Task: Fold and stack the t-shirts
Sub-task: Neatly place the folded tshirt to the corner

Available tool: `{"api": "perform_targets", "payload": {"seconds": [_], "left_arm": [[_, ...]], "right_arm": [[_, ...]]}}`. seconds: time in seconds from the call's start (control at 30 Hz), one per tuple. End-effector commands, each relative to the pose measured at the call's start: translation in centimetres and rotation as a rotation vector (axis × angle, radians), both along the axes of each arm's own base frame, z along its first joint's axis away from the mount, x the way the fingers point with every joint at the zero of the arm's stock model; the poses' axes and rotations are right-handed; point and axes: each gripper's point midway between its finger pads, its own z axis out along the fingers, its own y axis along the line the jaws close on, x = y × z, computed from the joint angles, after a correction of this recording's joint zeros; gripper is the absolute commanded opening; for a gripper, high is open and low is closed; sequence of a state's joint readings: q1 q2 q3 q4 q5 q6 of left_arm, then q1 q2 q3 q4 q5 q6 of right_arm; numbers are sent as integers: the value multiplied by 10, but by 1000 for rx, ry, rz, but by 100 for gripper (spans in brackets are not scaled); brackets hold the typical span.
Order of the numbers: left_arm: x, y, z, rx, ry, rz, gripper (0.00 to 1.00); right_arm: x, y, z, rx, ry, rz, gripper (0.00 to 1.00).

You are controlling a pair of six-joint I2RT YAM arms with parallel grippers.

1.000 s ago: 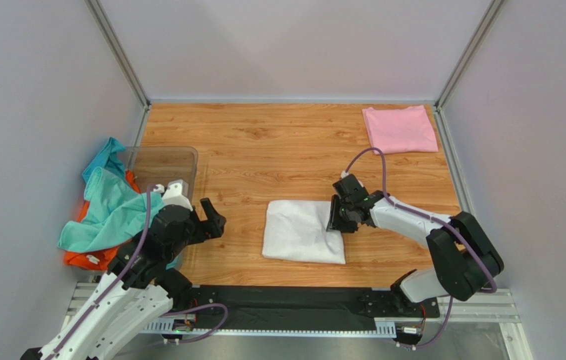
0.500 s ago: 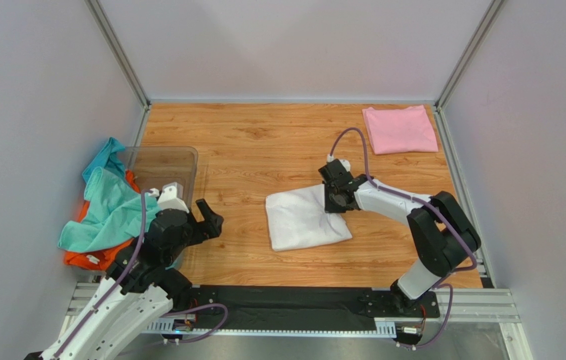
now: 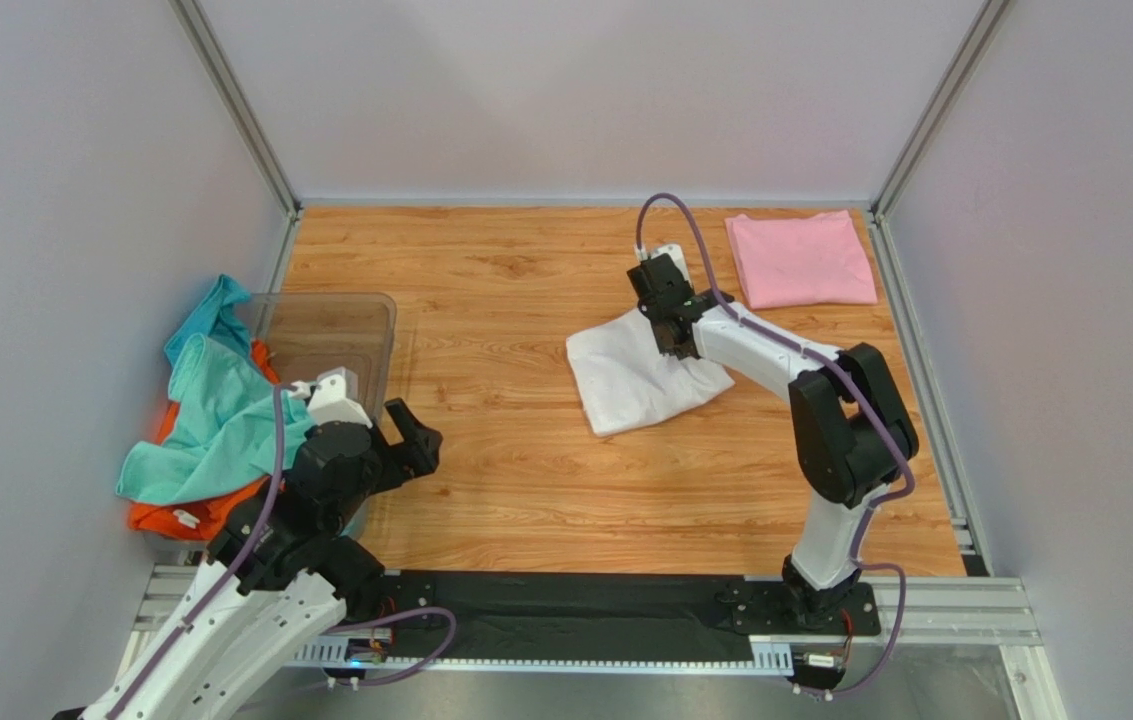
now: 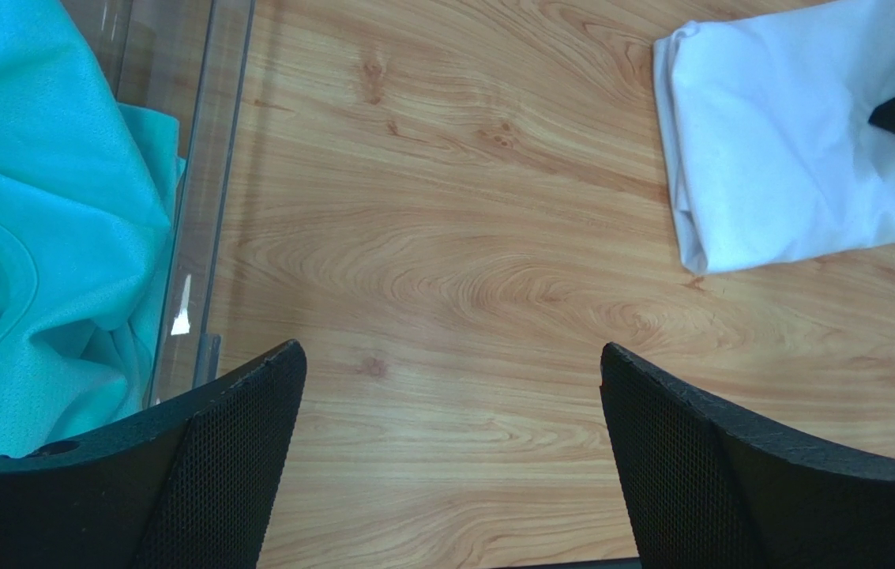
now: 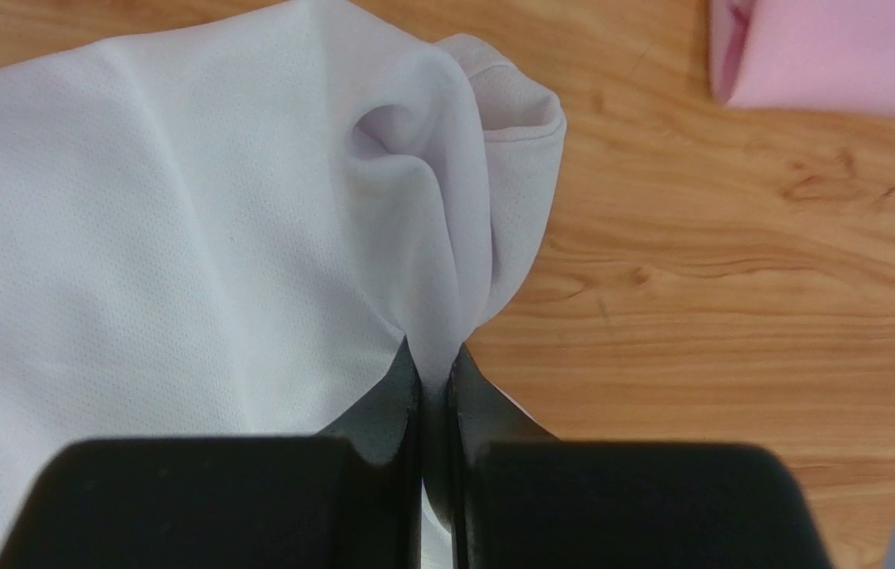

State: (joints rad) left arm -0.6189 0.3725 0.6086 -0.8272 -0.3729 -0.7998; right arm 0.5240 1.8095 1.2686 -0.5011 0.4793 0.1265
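Now right fingers [image 3: 673, 339], clenched on the folded white t-shirt [image 3: 635, 384], have dragged it toward the folded pink t-shirt [image 3: 801, 258]; stacking nears; left fingers [image 3: 413, 438] gape.

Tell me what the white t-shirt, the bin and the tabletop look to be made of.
The white t-shirt: soft matte knit, likely a sports mesh; fine pinhole weave, limp folds.
The bin: clear glossy plastic; cloth shows through its wall.
The tabletop: wood-grain surface, possibly laminate; smooth, even grain.
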Motion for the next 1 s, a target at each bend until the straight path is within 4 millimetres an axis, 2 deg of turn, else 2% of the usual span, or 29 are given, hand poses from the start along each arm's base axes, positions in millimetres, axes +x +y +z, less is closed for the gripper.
{"api": "perform_targets", "payload": {"seconds": [0.0,0.3,0.4,0.53,0.77,0.97], "left_arm": [[0,5,2,-17,-11,39,100],[-3,18,3,-13,-24,99,100],[-3,22,2,-9,-23,122,100],[-3,26,2,0,-24,142,100],[-2,31,3,13,-29,168,100],[-2,35,5,21,-31,188,100]], "right_arm": [[36,-27,32,-165,-79,5,0],[93,-76,55,-281,-113,-53,0],[109,-94,64,-302,-129,-74,0],[125,-107,78,-347,-156,-92,0],[144,-123,104,-406,-203,-122,0],[150,-146,127,-462,-239,-211,0]]}}
